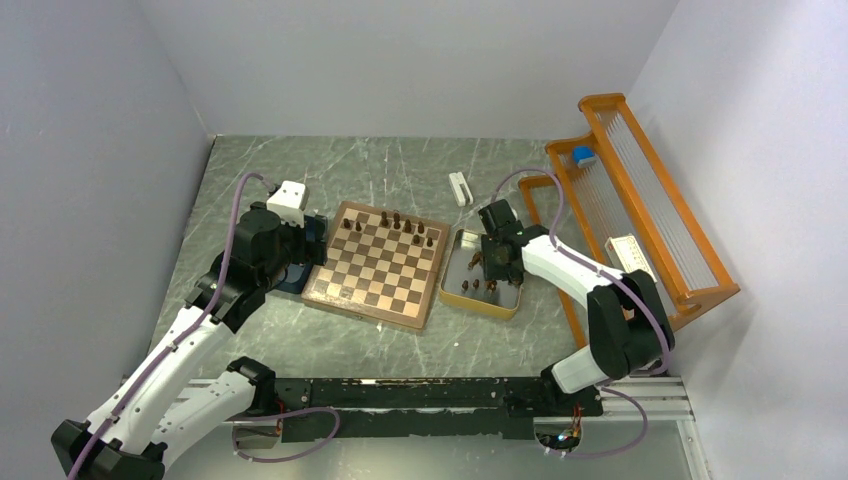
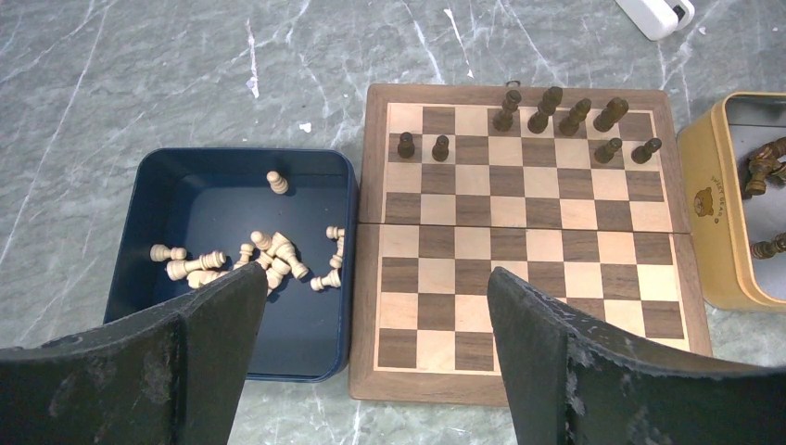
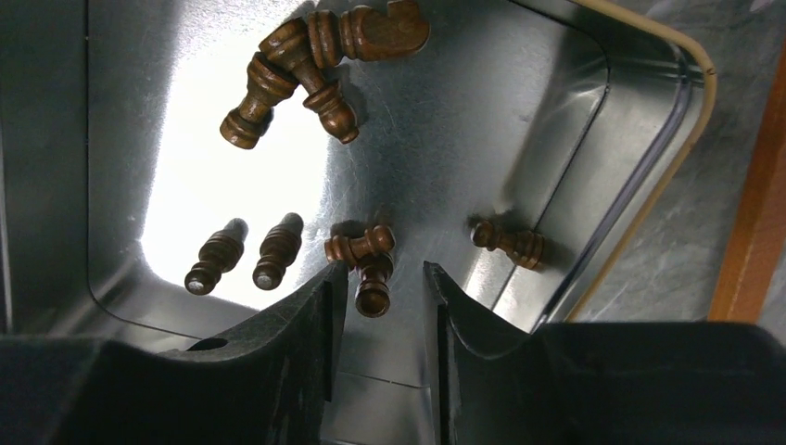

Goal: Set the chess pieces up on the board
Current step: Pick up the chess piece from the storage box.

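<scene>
- While the left gripper (image 2: 375, 283) hovers over the blue tray, I see its jaws wide apart and empty.
- Several dark chess pieces (image 2: 547, 109) stand on the board's two far rows.
- The right gripper (image 3: 382, 276) is low inside the yellow-rimmed tin (image 3: 690, 56). Its jaws are narrowly parted either side of a lying piece (image 3: 373, 295), with gaps showing.

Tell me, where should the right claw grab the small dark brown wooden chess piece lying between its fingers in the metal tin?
Across its body near the wide base, straight down from above. The dark brown chess piece lies flat in the silver tin, lengthwise between the open fingers of the right gripper, so they meet its narrow sides. A second piece lies crosswise at its far end.
</scene>
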Tool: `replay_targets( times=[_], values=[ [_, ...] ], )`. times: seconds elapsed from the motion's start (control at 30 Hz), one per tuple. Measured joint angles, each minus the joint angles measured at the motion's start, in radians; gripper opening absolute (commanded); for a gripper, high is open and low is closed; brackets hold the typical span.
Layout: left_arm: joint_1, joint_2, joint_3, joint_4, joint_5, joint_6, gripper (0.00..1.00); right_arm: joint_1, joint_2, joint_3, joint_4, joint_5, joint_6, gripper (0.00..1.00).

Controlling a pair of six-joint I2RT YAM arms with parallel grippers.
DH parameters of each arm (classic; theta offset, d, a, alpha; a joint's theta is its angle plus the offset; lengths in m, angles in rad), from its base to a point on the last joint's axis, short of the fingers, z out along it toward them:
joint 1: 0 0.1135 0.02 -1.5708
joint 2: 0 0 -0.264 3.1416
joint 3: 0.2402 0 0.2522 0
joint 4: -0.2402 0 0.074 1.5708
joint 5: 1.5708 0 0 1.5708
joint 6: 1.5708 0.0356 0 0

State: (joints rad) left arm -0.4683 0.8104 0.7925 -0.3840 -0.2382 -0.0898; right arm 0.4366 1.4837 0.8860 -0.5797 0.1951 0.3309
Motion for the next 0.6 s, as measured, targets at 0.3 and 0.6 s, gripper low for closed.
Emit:
replay_targets(
  times=[0.3, 0.6],
  values=[
    [0.0, 0.0, 0.0, 0.0, 0.001, 0.0, 0.92, -0.005, 0.016, 0.0, 0.003, -0.028, 0.002, 0.34],
    [0.0, 0.001, 0.0, 0.0, 0.005, 0.0, 0.92, -0.005, 0.017, 0.0, 0.002, -0.032, 0.002, 0.36]
  ],
)
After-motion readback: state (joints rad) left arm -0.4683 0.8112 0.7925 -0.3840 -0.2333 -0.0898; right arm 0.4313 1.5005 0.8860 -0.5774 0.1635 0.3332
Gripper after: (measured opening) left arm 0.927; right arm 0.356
